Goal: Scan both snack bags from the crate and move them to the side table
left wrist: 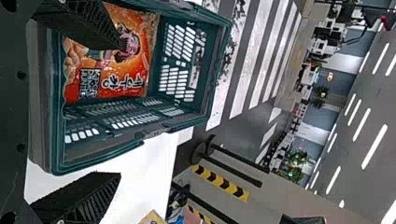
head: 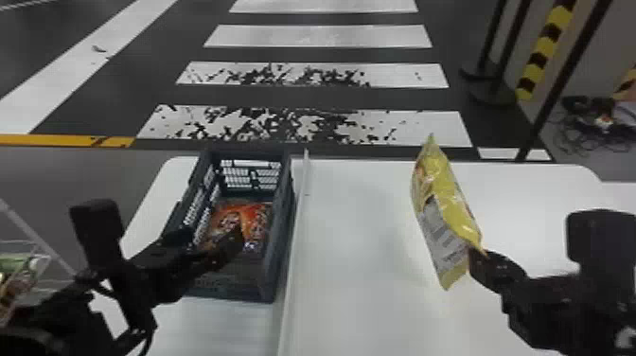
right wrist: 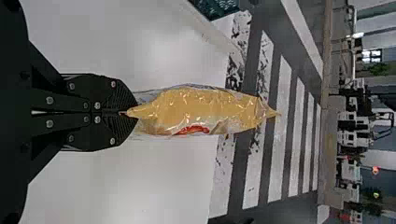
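Crate (head: 280, 265) stands near left edge of tabletop (head: 359, 284), ridge (head: 289, 293) alongside. Left gripper (head: 213, 237) wide, one finger over orange bag (head: 258, 213) inside. Right gripper (head: 476, 258) pinches yellow bag (head: 442, 203).

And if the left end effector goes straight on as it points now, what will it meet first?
Probably the crate, at its right side wall: the open left end effector points toward it. Its height over the rim is unclear, so it might pass above.

Yellow snack bag (head: 442, 189) tilts in a grip, right of centre; orange bag (head: 256, 217) lies in the crate (head: 279, 236), centre-left!
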Controlling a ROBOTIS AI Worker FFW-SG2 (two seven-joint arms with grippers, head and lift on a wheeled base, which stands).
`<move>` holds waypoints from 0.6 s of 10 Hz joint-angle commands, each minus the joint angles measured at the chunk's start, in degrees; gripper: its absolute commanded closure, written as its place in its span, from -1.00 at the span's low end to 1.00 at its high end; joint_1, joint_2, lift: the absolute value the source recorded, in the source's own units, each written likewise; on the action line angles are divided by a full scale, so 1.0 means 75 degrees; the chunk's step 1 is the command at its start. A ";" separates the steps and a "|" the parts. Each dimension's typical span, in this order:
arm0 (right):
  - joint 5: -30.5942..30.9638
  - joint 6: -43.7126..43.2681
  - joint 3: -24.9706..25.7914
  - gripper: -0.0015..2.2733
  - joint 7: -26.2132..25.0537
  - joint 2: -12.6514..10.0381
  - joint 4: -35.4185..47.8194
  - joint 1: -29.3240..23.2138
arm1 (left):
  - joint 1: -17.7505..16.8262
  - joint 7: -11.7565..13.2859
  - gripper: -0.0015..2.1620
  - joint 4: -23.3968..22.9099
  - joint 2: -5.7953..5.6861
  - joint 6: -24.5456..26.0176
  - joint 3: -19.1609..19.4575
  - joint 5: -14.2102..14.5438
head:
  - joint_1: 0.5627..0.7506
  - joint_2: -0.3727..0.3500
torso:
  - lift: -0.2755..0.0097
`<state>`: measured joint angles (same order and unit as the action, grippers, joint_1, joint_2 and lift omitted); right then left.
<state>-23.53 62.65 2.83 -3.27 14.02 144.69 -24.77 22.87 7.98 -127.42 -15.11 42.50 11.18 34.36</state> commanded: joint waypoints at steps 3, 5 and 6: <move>-0.2194 0.0056 0.2013 0.80 0.0670 -0.0509 -0.0858 -0.0014 | -0.0014 0.0038 -0.97 0.0138 -0.0048 0.0000 -0.0072 0.0000 | 0.41 0.15 | 0.26; -0.3800 0.0267 0.3185 0.80 0.0822 -0.0802 -0.1678 0.0045 | -0.0037 0.0038 -0.97 0.0138 -0.0048 0.0000 -0.0096 -0.0023 | 0.41 0.03 | 0.26; -0.4304 0.0431 0.3560 0.80 0.0775 -0.0861 -0.1807 0.0045 | -0.0061 0.0026 -0.97 0.0138 -0.0036 0.0000 -0.0131 -0.0035 | 0.41 -0.03 | 0.26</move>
<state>-52.99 65.10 27.53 2.54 7.91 132.04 -24.45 22.51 8.17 -126.35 -15.46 42.55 10.32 34.17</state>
